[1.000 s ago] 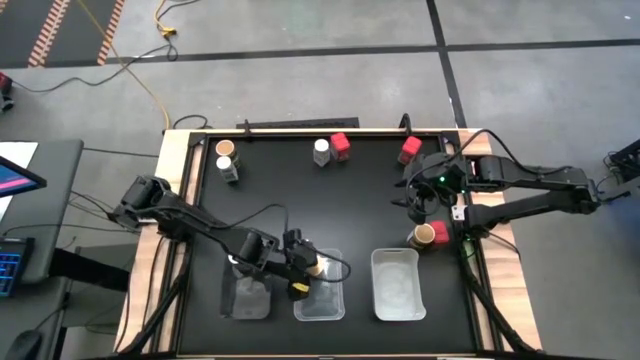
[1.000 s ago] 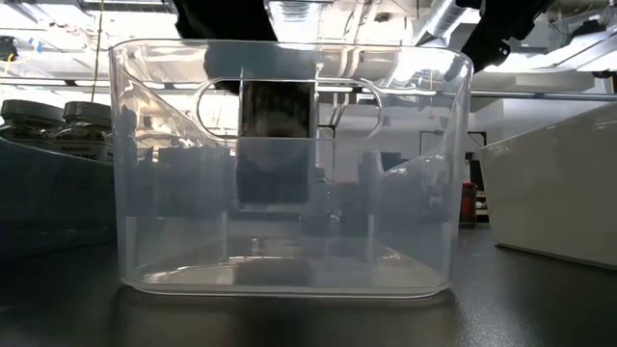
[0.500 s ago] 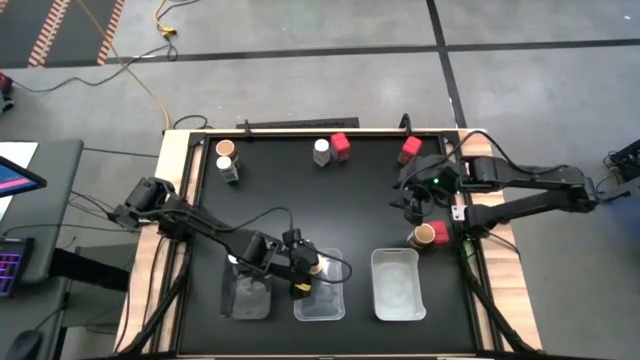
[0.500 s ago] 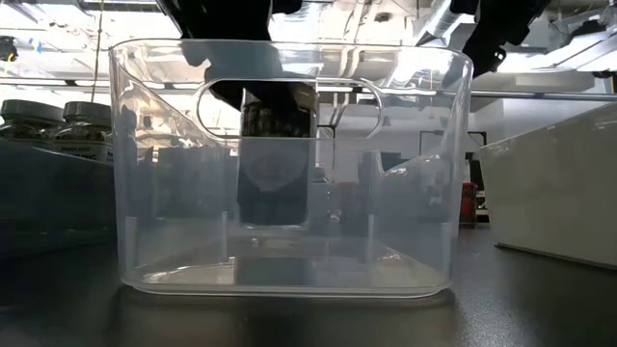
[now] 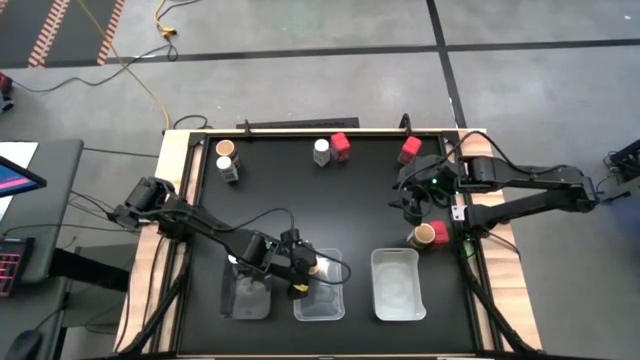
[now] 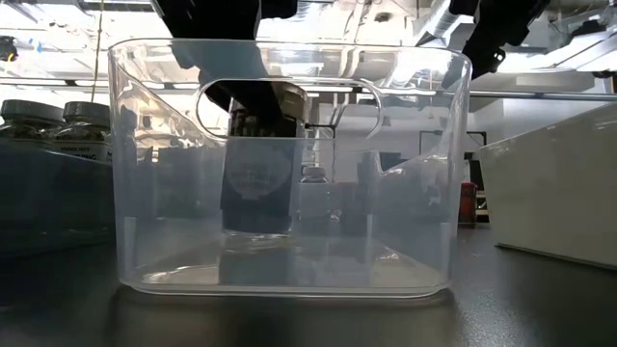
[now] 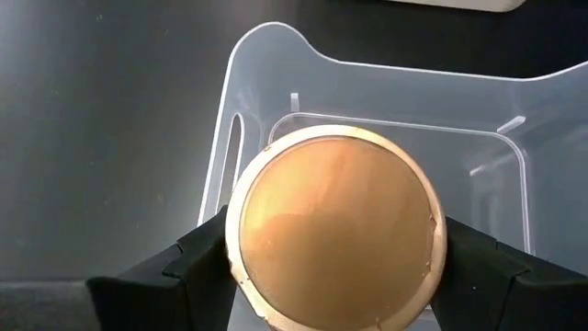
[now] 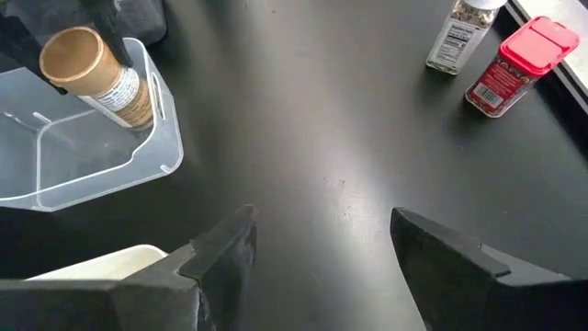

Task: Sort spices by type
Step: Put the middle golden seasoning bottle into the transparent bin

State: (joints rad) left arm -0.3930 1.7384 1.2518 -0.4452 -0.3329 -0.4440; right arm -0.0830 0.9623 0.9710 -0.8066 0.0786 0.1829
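Note:
My left gripper (image 5: 305, 268) is shut on a spice jar with a tan round lid (image 7: 335, 225), inside the middle clear tray (image 5: 318, 290). The low view shows the jar (image 6: 258, 183) within the tray walls (image 6: 145, 173). My right gripper (image 5: 415, 205) hangs open and empty over the table's right side, fingers apart in its wrist view (image 8: 317, 248). Other jars stand on their bases: a tan lid (image 5: 225, 148) and white cap (image 5: 229, 168) far left, a white cap (image 5: 321, 150) and red cap (image 5: 341, 145) far middle, a red cap (image 5: 410, 148) far right. My left gripper pinches the jar between its two fingers (image 7: 197, 257), one on each side just under the tan lid's rim (image 7: 239, 230). The fingers come from above, pointing down. The jar hangs below them, slightly tilted, inside the tray; its bottom (image 6: 255, 231) seems just above the tray floor.
A clear tray (image 5: 248, 290) stands left of the middle one and a white-looking tray (image 5: 396, 283) right of it. A tan-lidded jar (image 5: 425, 235) and a red-capped jar (image 5: 441, 232) stand near the right edge, below my right gripper. The table's centre is bare black surface.
My left gripper has gone down with the tan-lidded jar, which now hangs deep inside the middle tray and has tipped slightly. My right gripper has stayed about where it was.

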